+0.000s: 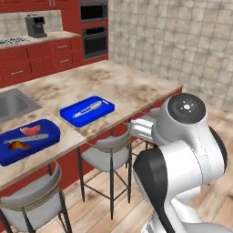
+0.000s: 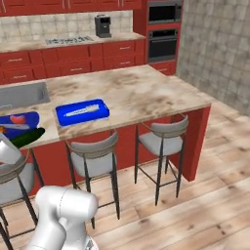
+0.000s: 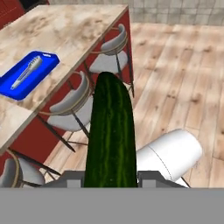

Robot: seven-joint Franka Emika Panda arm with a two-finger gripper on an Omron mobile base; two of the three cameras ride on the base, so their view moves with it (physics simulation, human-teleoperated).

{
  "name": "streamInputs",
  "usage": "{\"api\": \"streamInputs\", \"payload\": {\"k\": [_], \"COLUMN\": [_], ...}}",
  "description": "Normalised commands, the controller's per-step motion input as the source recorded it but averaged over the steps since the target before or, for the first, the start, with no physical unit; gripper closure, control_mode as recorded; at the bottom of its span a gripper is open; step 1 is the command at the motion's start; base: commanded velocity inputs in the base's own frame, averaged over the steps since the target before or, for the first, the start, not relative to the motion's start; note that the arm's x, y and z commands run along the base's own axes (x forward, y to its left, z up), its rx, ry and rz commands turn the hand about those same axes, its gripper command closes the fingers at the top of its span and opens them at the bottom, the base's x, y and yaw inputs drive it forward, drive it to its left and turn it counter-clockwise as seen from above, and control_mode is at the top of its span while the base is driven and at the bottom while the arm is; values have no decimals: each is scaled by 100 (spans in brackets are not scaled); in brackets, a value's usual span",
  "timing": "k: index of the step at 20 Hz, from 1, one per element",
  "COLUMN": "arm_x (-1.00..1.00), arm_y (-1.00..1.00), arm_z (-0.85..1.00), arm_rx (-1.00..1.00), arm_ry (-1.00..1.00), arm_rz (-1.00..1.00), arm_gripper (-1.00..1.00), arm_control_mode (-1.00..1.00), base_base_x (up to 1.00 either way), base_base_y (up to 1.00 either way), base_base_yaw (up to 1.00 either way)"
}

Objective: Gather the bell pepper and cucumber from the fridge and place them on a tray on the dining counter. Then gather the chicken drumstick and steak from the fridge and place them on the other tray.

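My gripper [image 3: 111, 178] is shut on the dark green cucumber [image 3: 111, 131], which sticks out lengthwise between the fingers, over the wooden floor beside the dining counter [image 3: 65, 30]. In the right base view the cucumber [image 2: 27, 136] hangs at the counter's near edge, just in front of the left blue tray [image 2: 27, 118]. That tray [image 1: 43, 139] holds the pinkish-red steak, a silver utensil and a small brown-orange lump [image 1: 17, 145] that may be the chicken drumstick. The other blue tray [image 1: 86, 110] carries only a silver utensil. The fridge and bell pepper are out of view.
Grey-seated stools [image 2: 93, 158] stand along the counter's front, below the trays. A steel sink [image 2: 22, 95] is set into the counter at the left. Red cabinets, a cooktop and wall ovens [image 2: 163, 29] line the back. Wooden floor [image 2: 205, 195] spreads out to the right.
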Motion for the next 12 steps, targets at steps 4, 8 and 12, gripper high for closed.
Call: {"api": "streamInputs", "payload": {"k": [4,8,12], "arm_x": [0,0,0], "arm_y": [0,0,0], "arm_z": [0,0,0], "arm_rx": [0,0,0], "arm_ry": [0,0,0], "arm_rz": [0,0,0], "arm_gripper": [100,100,100], "arm_control_mode": [100,100,100], "base_base_x": [68,74,74], "base_base_y": [-16,-8,-5], "base_base_yaw": [33,32,31]}}
